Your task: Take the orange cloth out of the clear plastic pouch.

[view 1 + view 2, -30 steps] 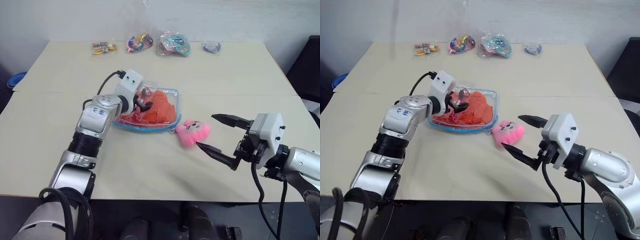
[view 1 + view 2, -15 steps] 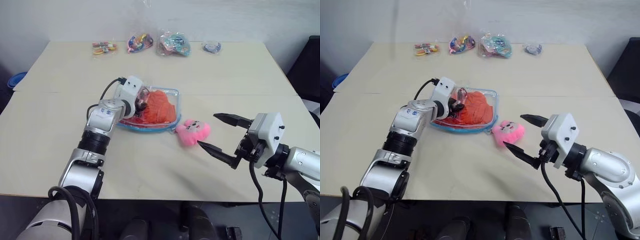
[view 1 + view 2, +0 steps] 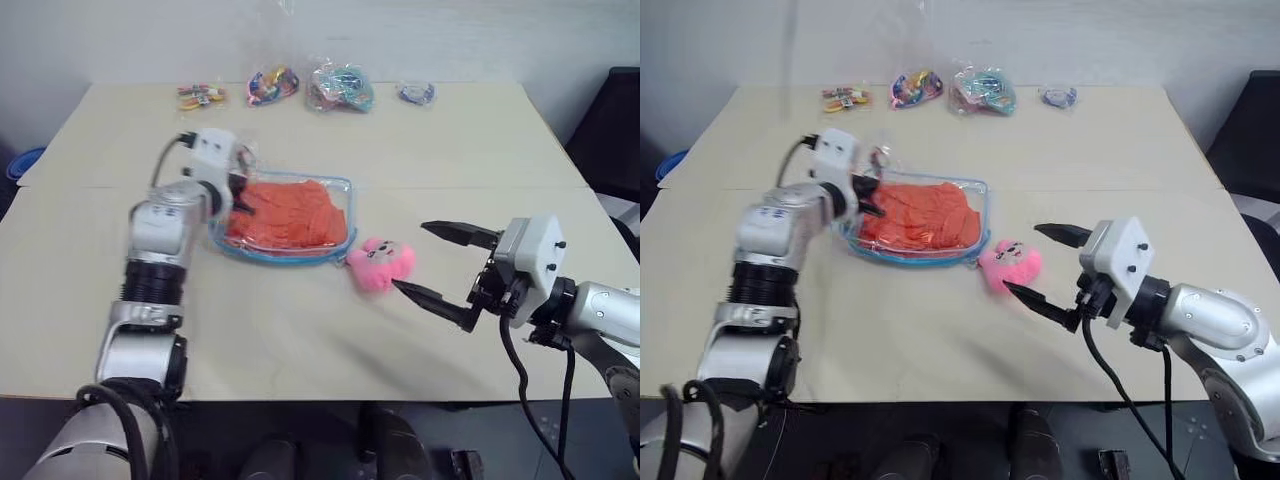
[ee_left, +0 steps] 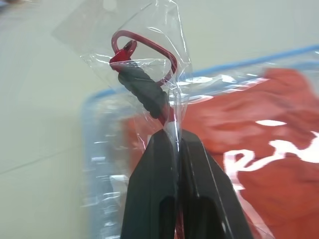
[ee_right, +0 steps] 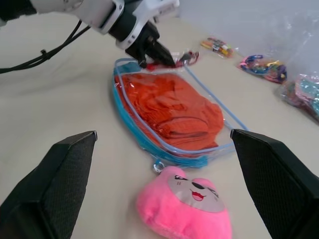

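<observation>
At the middle of the table, the orange cloth lies inside the clear plastic pouch. At the pouch's left end the left gripper has its jaws pressed together on a small clear plastic bag holding a red-and-grey clip. The pink plush toy sits just right of the pouch. Beyond it, the right gripper hovers, jaws wide apart. No writing is legible.
</observation>
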